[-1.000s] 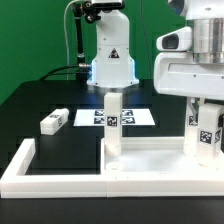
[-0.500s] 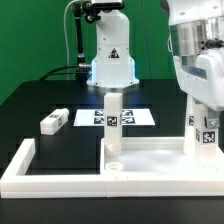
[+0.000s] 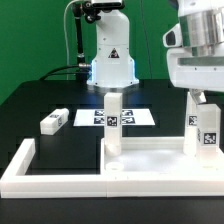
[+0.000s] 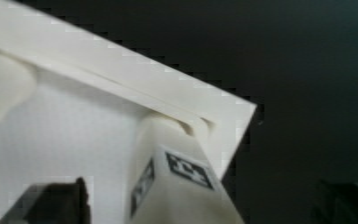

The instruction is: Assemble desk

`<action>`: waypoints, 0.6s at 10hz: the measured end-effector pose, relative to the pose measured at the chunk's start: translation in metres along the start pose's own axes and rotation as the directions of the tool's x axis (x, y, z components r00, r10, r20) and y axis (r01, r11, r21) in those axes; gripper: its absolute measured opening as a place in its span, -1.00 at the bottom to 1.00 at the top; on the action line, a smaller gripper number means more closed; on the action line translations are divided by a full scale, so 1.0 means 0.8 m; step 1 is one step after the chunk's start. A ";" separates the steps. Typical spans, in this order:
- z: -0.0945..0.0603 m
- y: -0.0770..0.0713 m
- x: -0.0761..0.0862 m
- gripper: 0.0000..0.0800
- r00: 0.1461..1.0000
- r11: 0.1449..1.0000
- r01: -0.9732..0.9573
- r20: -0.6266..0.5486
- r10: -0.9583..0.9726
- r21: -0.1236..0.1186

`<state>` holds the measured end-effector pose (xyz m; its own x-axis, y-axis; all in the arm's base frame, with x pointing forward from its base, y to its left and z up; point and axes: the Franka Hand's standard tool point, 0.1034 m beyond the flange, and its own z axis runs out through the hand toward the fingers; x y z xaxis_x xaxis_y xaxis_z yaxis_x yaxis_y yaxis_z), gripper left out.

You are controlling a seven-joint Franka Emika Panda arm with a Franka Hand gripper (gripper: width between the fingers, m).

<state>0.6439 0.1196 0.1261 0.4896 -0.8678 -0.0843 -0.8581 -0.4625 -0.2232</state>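
The white desk tabletop [image 3: 150, 158] lies at the front, on the exterior view's right. Three white tagged legs stand upright on it, one near its left corner [image 3: 114, 122] and two at its right [image 3: 206, 128]. My gripper [image 3: 203, 98] hovers over the top of the front right leg, open, with one finger [image 3: 196, 97] beside the leg's top. In the wrist view that leg [image 4: 185, 170] rises from the tabletop's corner [image 4: 87, 110] between my dark fingers [image 4: 60, 200], which stand clear of it on both sides. A fourth leg [image 3: 54, 122] lies loose on the black table at the left.
The marker board [image 3: 135, 117] lies flat behind the left leg. A low white border fence [image 3: 22, 165] runs along the front left. The arm's white base [image 3: 110, 55] stands at the back centre.
My jaws have opened off the front right leg, which stays upright on the tabletop. The hand turned, then rose a little above the leg.
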 end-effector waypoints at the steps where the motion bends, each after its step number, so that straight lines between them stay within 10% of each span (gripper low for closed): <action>1: -0.003 0.003 0.003 0.61 0.998 0.998 0.067 -0.016 -0.067 0.013; 4: -0.001 0.007 0.007 0.62 0.973 0.973 0.229 -0.026 -0.229 -0.004; 6: 0.005 0.001 0.009 0.62 0.858 0.856 0.510 -0.022 -0.513 -0.088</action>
<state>0.6474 0.1136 0.1216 0.8572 -0.5110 0.0633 -0.4983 -0.8542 -0.1485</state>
